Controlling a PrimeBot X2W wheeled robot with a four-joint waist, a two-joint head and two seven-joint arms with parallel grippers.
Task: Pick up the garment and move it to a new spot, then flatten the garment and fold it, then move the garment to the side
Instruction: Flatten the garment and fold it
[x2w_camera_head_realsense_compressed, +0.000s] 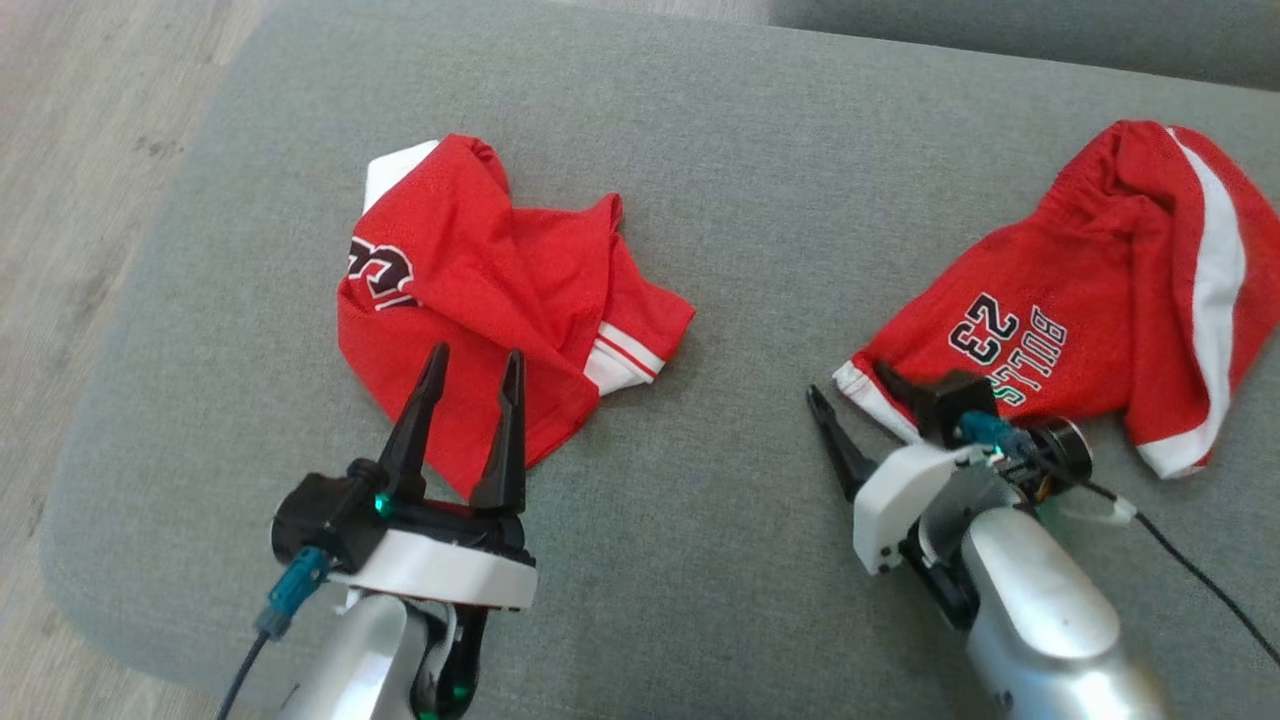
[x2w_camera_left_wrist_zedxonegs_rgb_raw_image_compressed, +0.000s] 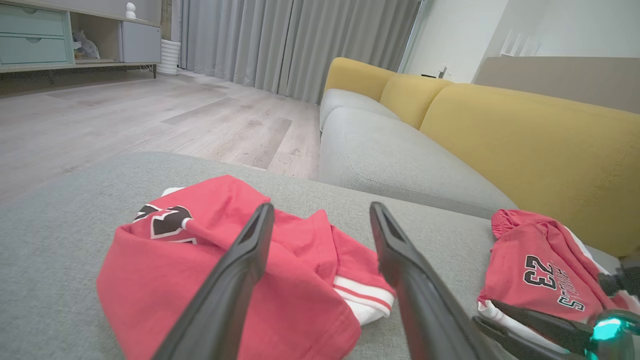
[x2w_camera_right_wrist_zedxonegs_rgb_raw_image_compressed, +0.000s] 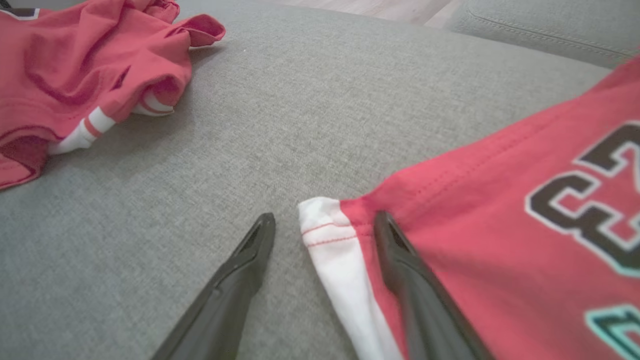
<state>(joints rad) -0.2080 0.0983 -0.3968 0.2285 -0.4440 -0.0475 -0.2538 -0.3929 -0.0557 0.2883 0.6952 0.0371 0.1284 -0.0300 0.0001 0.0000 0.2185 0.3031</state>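
Observation:
Two crumpled red garments lie on a grey cushion (x2w_camera_head_realsense_compressed: 750, 200). The left garment (x2w_camera_head_realsense_compressed: 480, 290) (x2w_camera_left_wrist_zedxonegs_rgb_raw_image_compressed: 200, 260) shows part of a black logo and a white-striped hem. My left gripper (x2w_camera_head_realsense_compressed: 476, 355) (x2w_camera_left_wrist_zedxonegs_rgb_raw_image_compressed: 321, 206) is open, its fingers hovering over this garment's near edge. The right garment (x2w_camera_head_realsense_compressed: 1090, 290) (x2w_camera_left_wrist_zedxonegs_rgb_raw_image_compressed: 540, 270) (x2w_camera_right_wrist_zedxonegs_rgb_raw_image_compressed: 500, 240) carries "23 BULLS" and white trim. My right gripper (x2w_camera_head_realsense_compressed: 850, 382) (x2w_camera_right_wrist_zedxonegs_rgb_raw_image_compressed: 325, 216) is open at its near left corner; the white-trimmed corner lies between the two fingers, one finger resting over the red cloth.
Wooden floor (x2w_camera_head_realsense_compressed: 80, 200) runs along the cushion's left edge. A second grey cushion (x2w_camera_head_realsense_compressed: 1000, 30) borders the far side, with a yellow sofa back (x2w_camera_left_wrist_zedxonegs_rgb_raw_image_compressed: 525, 140) behind. Bare cushion lies between the two garments. A black cable (x2w_camera_head_realsense_compressed: 1180, 560) trails from my right wrist.

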